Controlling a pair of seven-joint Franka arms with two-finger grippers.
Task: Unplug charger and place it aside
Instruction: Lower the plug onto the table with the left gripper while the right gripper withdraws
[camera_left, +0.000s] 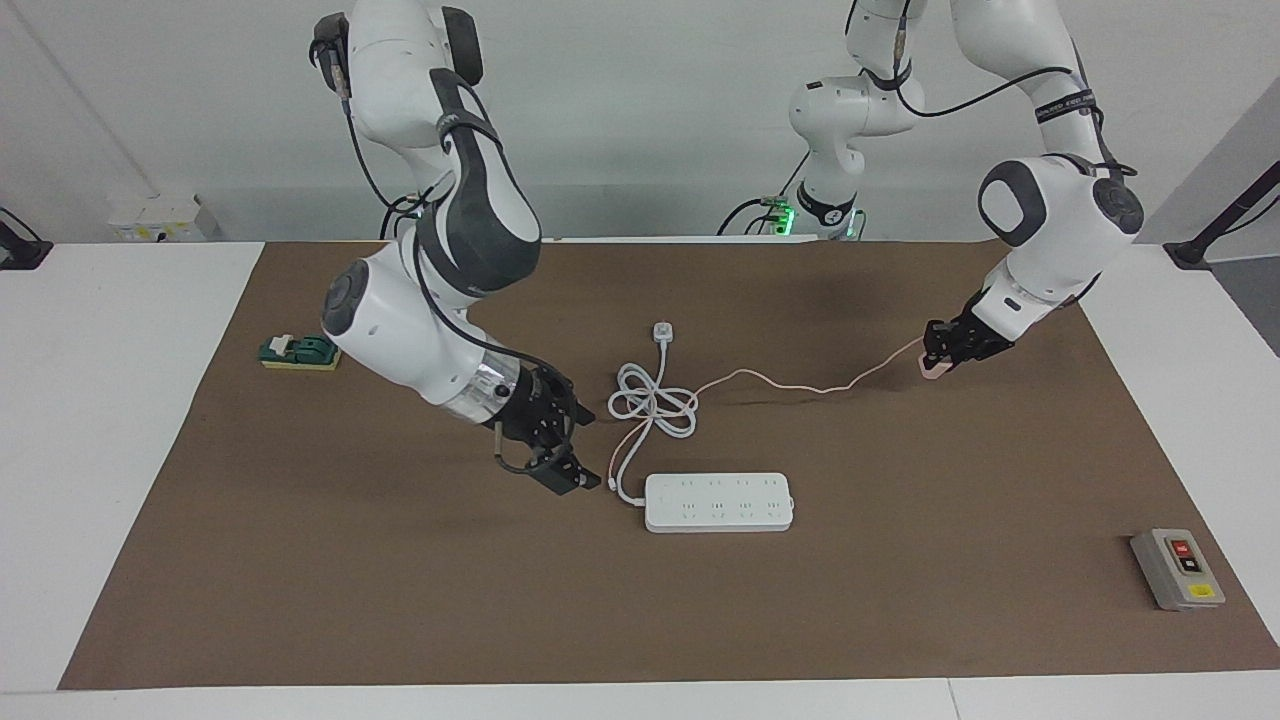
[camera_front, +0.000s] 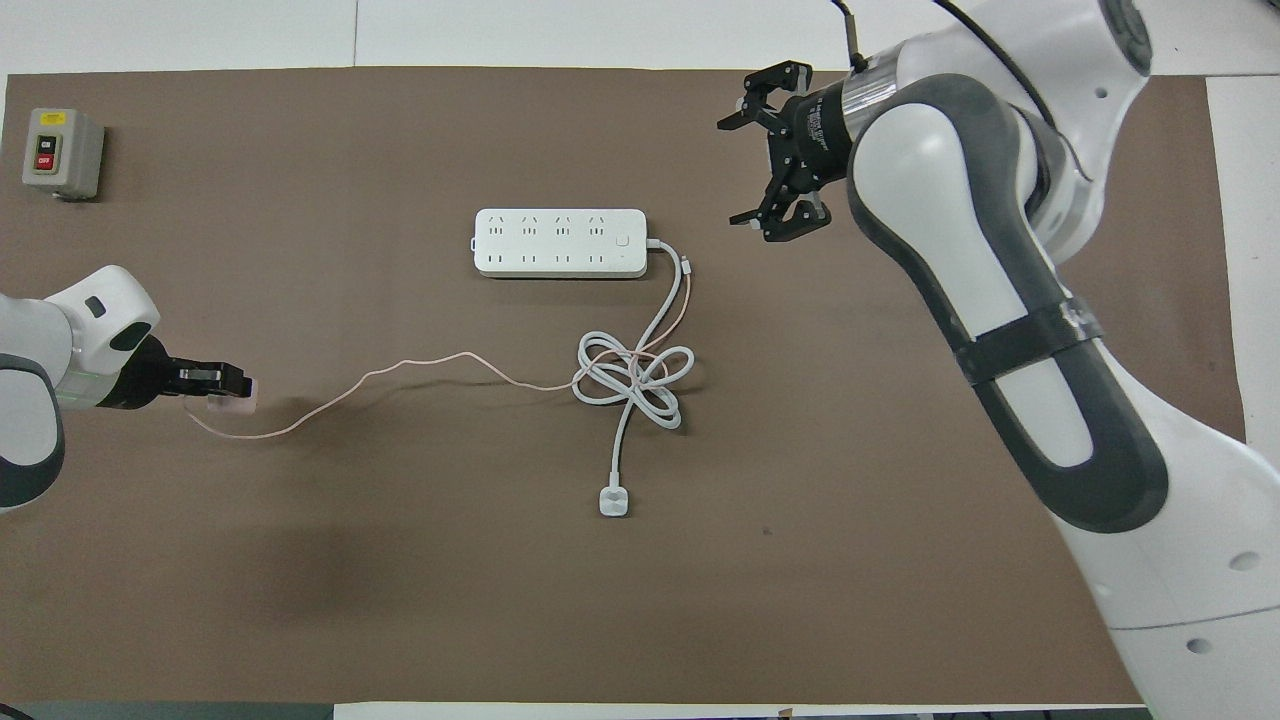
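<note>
My left gripper (camera_left: 940, 362) is clamped on the charger (camera_left: 933, 367), low over the mat (camera_left: 900, 560) toward the left arm's end of the table; in the overhead view the pink cube (camera_front: 236, 401) sits at my left fingertips, whether it touches the mat I can't tell. Its pink cable (camera_left: 800, 385) trails across the mat to the white cord coil (camera_left: 655, 405) and on to the strip's end. My right gripper (camera_left: 562, 462) hangs spread wide and empty over bare mat, just beside the strip (camera_left: 718, 501) on the right arm's side, not touching it. White plug (camera_left: 662, 331) lies nearer the robots than the coil. Switch box (camera_left: 1177, 568) sits at the left arm's end, farther from the robots than the charger; green block (camera_left: 300, 352) at the right arm's end.
</note>
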